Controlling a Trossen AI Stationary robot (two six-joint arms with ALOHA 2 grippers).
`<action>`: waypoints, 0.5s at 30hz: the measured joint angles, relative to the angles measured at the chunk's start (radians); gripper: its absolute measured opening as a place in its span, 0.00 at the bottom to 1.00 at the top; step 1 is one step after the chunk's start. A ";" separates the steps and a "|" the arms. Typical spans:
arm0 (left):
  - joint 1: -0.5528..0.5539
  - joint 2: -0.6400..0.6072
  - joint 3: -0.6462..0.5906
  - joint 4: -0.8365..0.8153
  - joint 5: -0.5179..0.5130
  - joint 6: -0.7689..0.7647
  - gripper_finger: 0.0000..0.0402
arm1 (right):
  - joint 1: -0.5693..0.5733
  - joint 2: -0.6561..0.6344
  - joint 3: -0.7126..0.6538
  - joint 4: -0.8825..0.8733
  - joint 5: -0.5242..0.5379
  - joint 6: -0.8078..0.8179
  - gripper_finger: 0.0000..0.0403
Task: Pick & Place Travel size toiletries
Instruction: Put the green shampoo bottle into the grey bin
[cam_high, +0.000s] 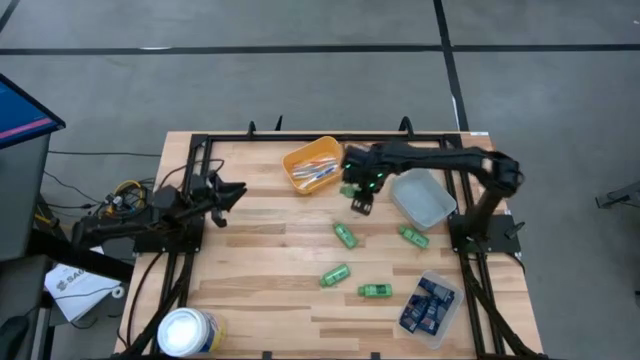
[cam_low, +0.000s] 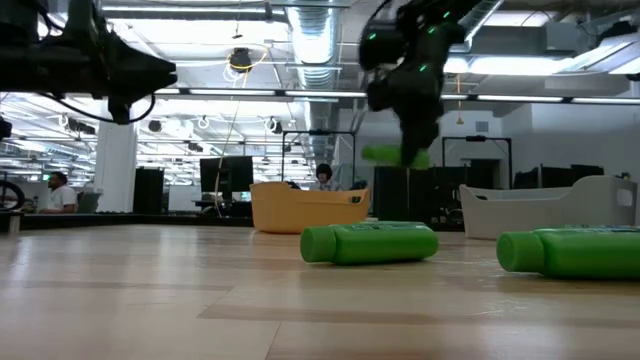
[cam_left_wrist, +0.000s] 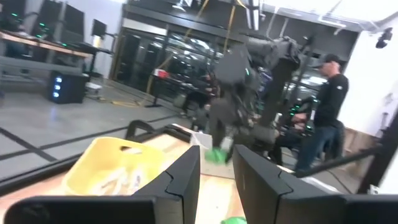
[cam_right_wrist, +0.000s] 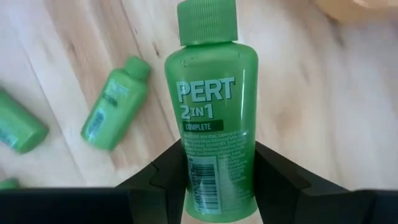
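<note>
My right gripper (cam_high: 358, 197) hangs above the table between the orange tray (cam_high: 312, 165) and the grey tray (cam_high: 422, 197), shut on a small green bottle (cam_right_wrist: 211, 124) labelled PERT 2 in 1. The low view shows that bottle (cam_low: 395, 155) lifted off the wood under the gripper (cam_low: 405, 120). Several more green bottles lie on the table (cam_high: 346, 235) (cam_high: 414, 237) (cam_high: 335, 275) (cam_high: 376, 291). Thin sticks lie in the orange tray. Dark navy packets (cam_high: 428, 300) fill a clear tray at the front right. My left gripper (cam_high: 232, 192) waits at the left, narrowly open and empty.
A large white tub (cam_high: 188, 330) stands at the front left corner. A black frame rail (cam_high: 300, 137) runs round the table. A person (cam_left_wrist: 326, 112) stands beyond the table in the left wrist view.
</note>
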 joint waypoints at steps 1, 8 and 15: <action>-0.014 0.000 0.000 0.000 0.000 0.000 0.23 | -0.010 -0.035 -0.010 -0.016 0.007 0.015 0.35; -0.108 0.000 0.000 0.000 0.003 0.000 0.23 | -0.082 -0.295 -0.179 -0.114 0.088 0.180 0.35; -0.116 0.000 0.000 0.000 0.002 0.000 0.23 | -0.129 -0.573 -0.443 -0.144 0.090 0.365 0.35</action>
